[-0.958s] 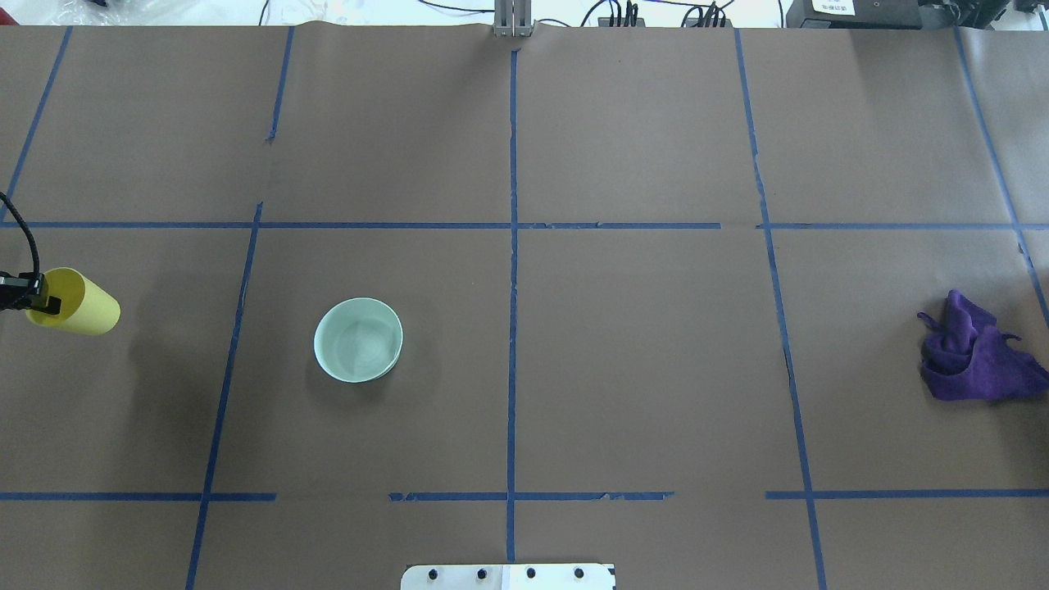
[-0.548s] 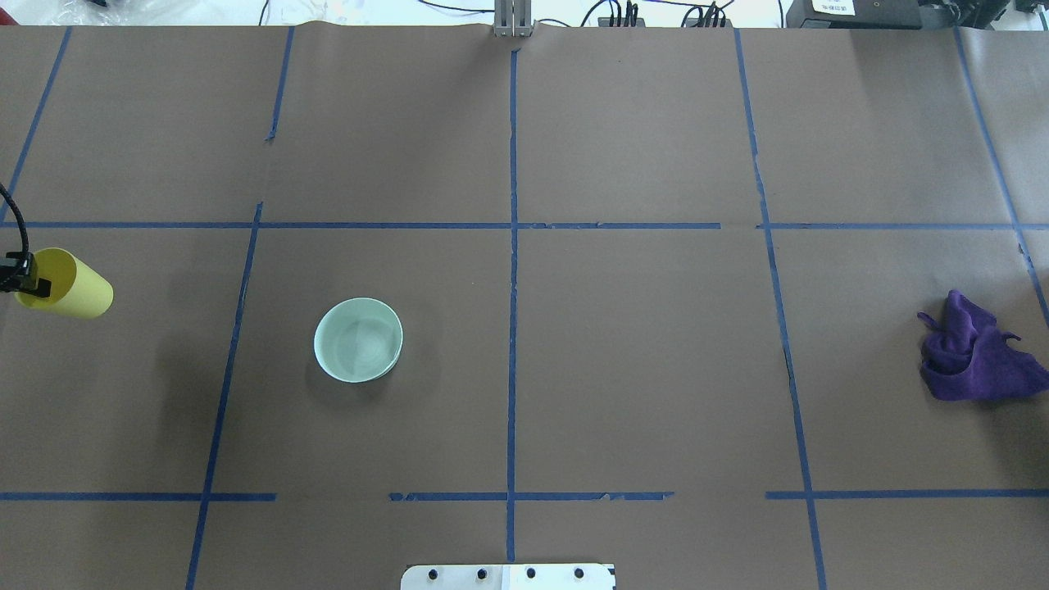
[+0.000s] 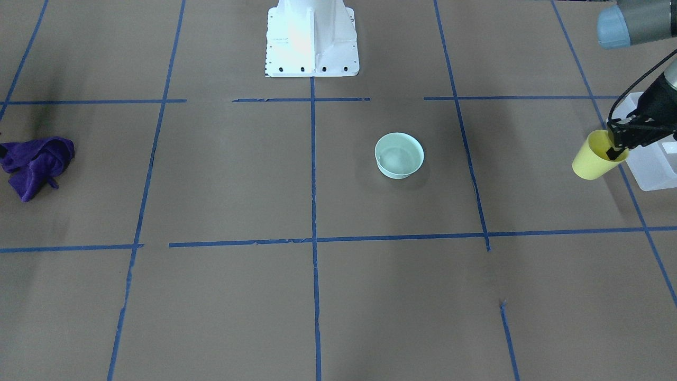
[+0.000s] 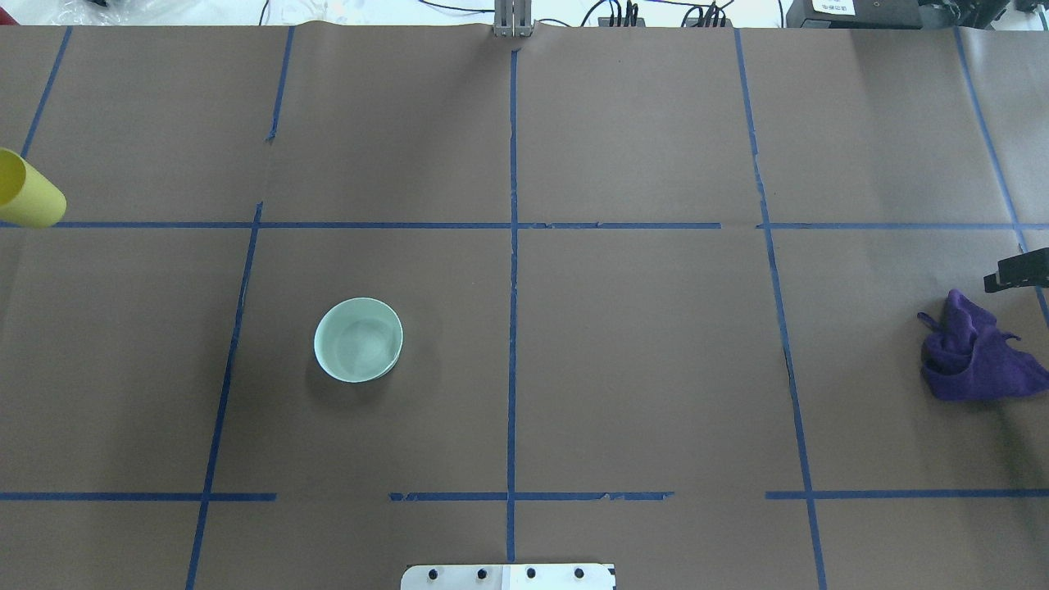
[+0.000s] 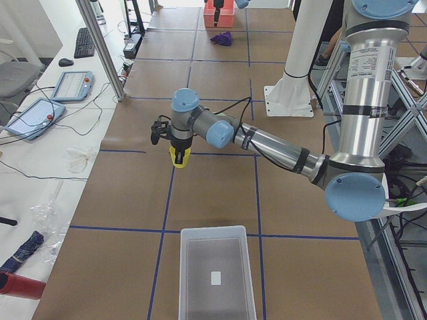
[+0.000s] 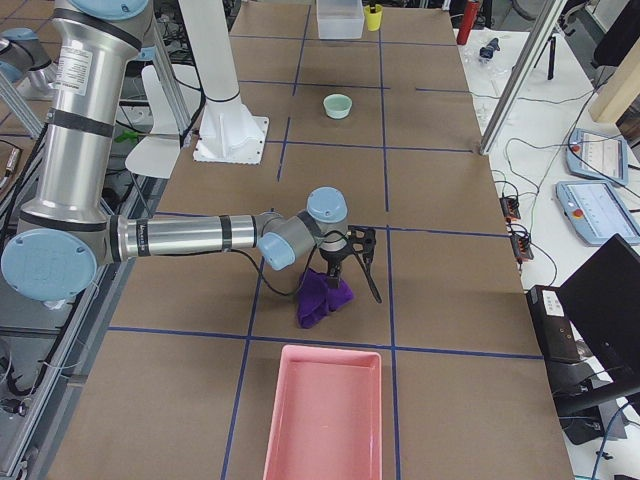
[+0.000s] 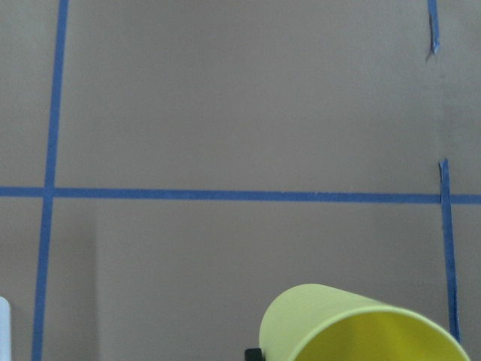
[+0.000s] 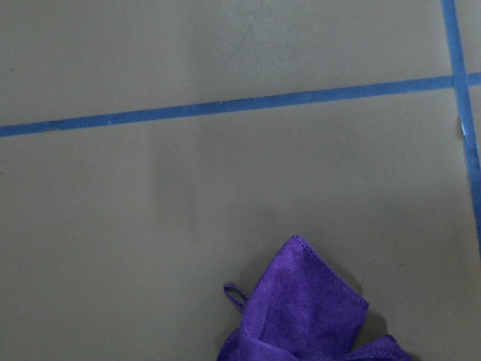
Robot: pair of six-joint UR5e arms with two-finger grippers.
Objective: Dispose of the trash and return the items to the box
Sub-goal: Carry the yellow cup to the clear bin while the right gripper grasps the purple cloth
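The left jaws clamp the yellow cup (image 3: 589, 161) by its rim, lifted clear of the counter (image 3: 211, 185) near the box (image 3: 656, 172), apparently for placement inside; the opening of the right jaws cannot be determined.

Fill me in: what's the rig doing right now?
The left gripper holds the yellow cup by its rim, lifted off the table and not yet over the translucent bin at that end. The mint-green bowl sits upright on the table, not yet put away. The right gripper hangs just over the purple cloth; whether it is open or shut cannot be told.
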